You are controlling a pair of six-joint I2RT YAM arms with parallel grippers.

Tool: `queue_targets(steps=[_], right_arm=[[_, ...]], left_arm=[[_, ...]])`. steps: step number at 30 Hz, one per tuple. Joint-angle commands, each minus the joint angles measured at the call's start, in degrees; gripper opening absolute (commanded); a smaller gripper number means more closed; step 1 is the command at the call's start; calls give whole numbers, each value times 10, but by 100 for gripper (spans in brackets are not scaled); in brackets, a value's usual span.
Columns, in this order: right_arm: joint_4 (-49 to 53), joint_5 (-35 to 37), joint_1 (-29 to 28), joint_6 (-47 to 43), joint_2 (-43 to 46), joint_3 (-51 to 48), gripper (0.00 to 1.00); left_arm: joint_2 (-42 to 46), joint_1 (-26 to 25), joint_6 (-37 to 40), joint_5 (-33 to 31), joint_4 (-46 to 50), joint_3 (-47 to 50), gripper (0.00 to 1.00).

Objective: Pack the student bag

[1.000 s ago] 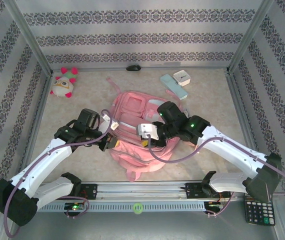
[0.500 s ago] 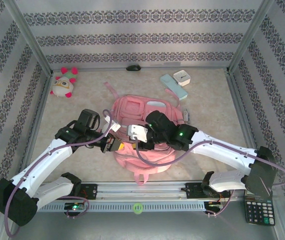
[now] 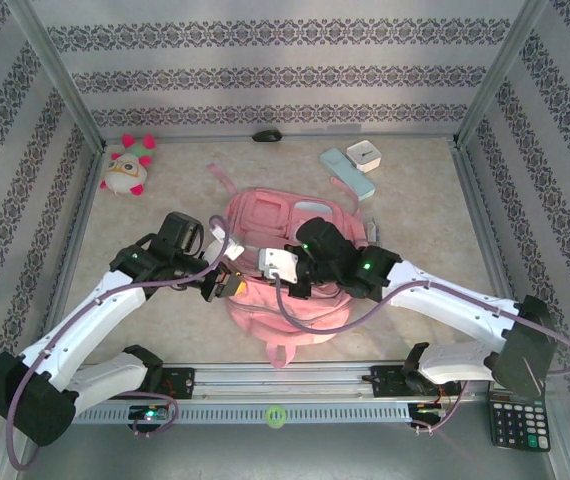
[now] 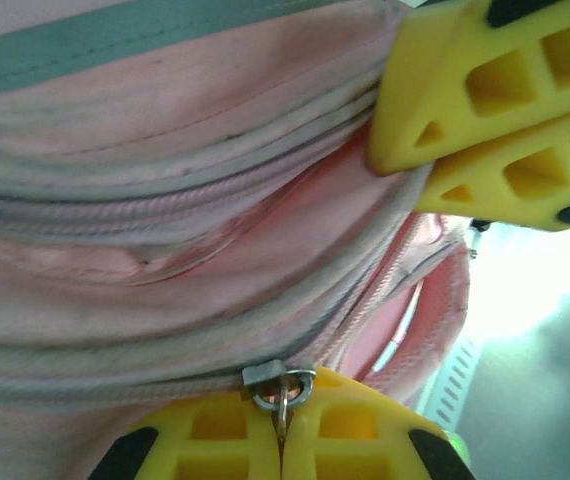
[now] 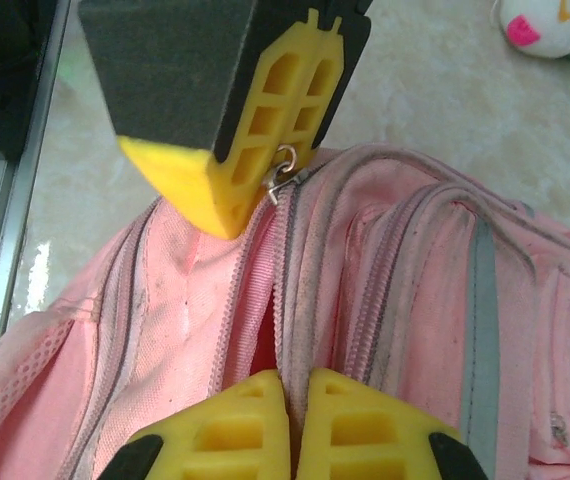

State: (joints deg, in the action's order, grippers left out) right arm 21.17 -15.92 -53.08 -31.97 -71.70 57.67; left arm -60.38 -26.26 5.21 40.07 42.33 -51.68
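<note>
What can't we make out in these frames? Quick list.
- Right wrist: backpack contents, zipper gap too narrow.
- Right wrist: whether the right end effector pinches fabric, its shut fingers cover the contact.
- Top: zipper pull, under the left end effector.
- Top: dark item at the back wall, too small.
- Top: calculator keys, too small.

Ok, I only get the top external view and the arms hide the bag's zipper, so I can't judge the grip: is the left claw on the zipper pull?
Observer: Yes, in the left wrist view the left claw is shut on the metal zipper pull of the student bag.
Operator: And the right claw?
Observer: The right claw is shut too, tips against the bag by the zipper track; pinched fabric I can't confirm.
Operator: Zipper open at all?
Observer: Yes, a gap shows between the two claws.
</note>
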Motion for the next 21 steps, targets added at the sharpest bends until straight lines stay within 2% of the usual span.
queue_targets(steps=[1, 4, 9, 12, 16, 21], right_arm=[[72, -17, 19, -46, 33, 0, 0], [75, -32, 22, -48, 40, -1, 0], [66, -59, 22, -41, 41, -4, 0], [75, -74, 25, -50, 50, -10, 0], [80, -120, 42, -56, 75, -20, 0], [110, -174, 56, -79, 99, -17, 0]], left_arm=[[-16, 4, 44, -88, 62, -37, 5], [-32, 2, 35, -58, 57, -33, 10], [-30, -3, 24, -50, 29, -23, 10], [-30, -3, 29, -108, 40, -33, 0], [-37, 0, 35, -178, 51, -36, 0], [-65, 4, 26, -213, 37, -45, 0]])
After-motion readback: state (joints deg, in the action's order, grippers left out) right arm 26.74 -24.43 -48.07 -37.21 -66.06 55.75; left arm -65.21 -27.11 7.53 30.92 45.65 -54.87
